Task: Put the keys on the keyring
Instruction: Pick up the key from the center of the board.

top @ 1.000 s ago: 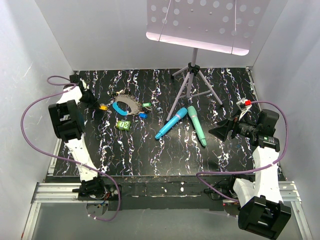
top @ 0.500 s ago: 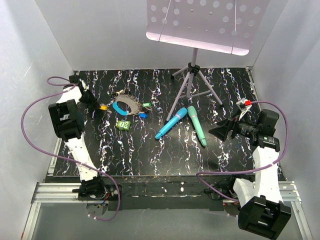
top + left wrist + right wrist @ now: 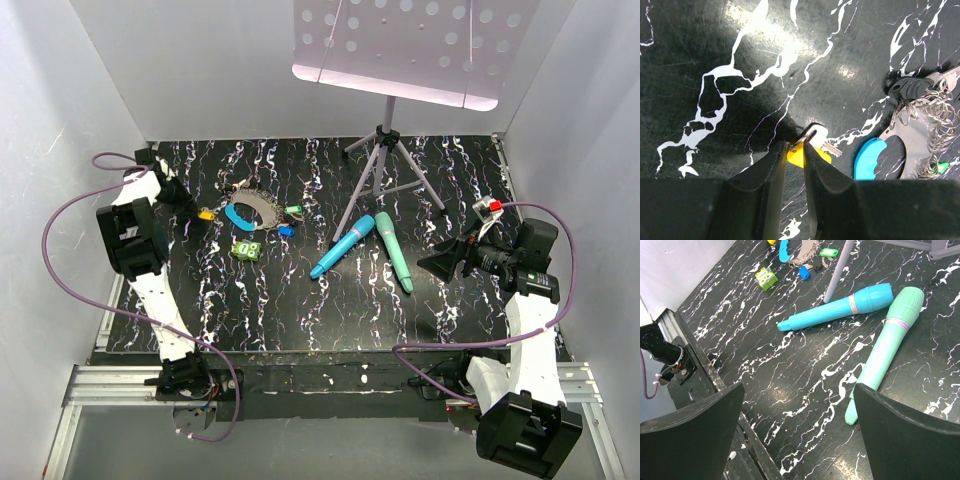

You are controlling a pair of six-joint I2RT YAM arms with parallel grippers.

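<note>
The yellow key point(image 3: 810, 155) lies on the black marbled surface point(image 3: 290, 300), just beside the blue curved end of the keyring point(image 3: 910, 145). The left gripper point(image 3: 794, 150) is nearly closed, and the key's yellow head lies under its two parted fingers. We think it is about to grip the head so that the key's little wire loop pokes out in front, free to go onto the keyring.

The keyring lies flat near the far left of the surface. The green key point(image 3: 293, 210) and the blue key point(image 3: 286, 230) lie close by on its right side, loose on the surface as far as we can see, so there is more to do.

We see no box or bowl here. The only thing that holds other things is the keyring itself, with a bunch of small wire rings hanging on its grey part. We cannot tell if any key is on it yet.

Farther out, the right gripper point(image 3: 800, 440) hangs wide open with nothing in it, near two toy microphones point(image 3: 840, 305) and the legs of a music stand point(image 3: 385, 150) — we guess it is waiting for its turn.
</note>
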